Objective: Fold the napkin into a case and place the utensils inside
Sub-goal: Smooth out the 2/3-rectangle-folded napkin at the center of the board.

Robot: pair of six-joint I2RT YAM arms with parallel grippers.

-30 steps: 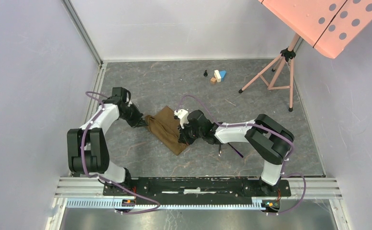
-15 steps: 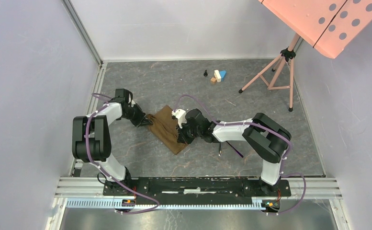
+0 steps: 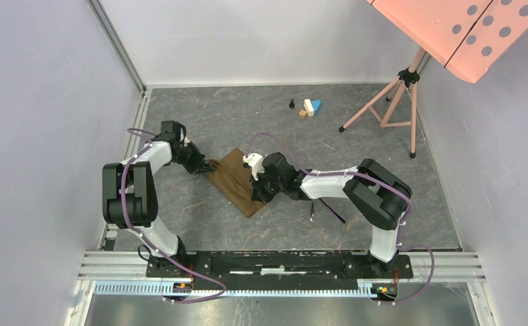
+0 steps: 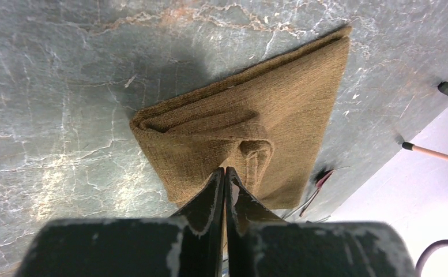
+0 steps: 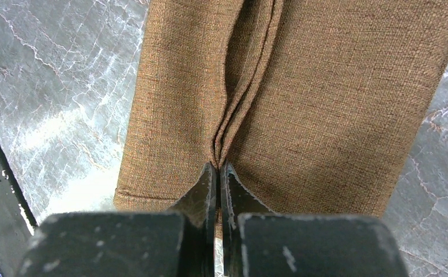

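Observation:
The brown napkin (image 3: 232, 176) lies folded into a slanted rectangle on the grey table. My left gripper (image 3: 207, 167) is at its left end, shut on a pinched fold of cloth (image 4: 250, 144). My right gripper (image 3: 255, 192) is at its right edge, shut on a raised crease of the napkin (image 5: 337, 86). In the wrist views the jaws of the left gripper (image 4: 225, 171) and the right gripper (image 5: 218, 166) stand closed on cloth. The purple spoon (image 3: 333, 212) and the silver fork (image 3: 312, 212) lie on the table to the right of the napkin, under the right arm. The spoon also shows in the left wrist view (image 4: 320, 181).
Small coloured toy blocks (image 3: 309, 107) and a small black piece (image 3: 291, 104) lie at the far side. A pink tripod stand (image 3: 391, 102) stands at the far right under a pink perforated panel (image 3: 465, 27). Walls close the table on three sides.
My left arm has moved its gripper slightly toward the far side. My right gripper has barely moved. Both stay shut on the cloth.

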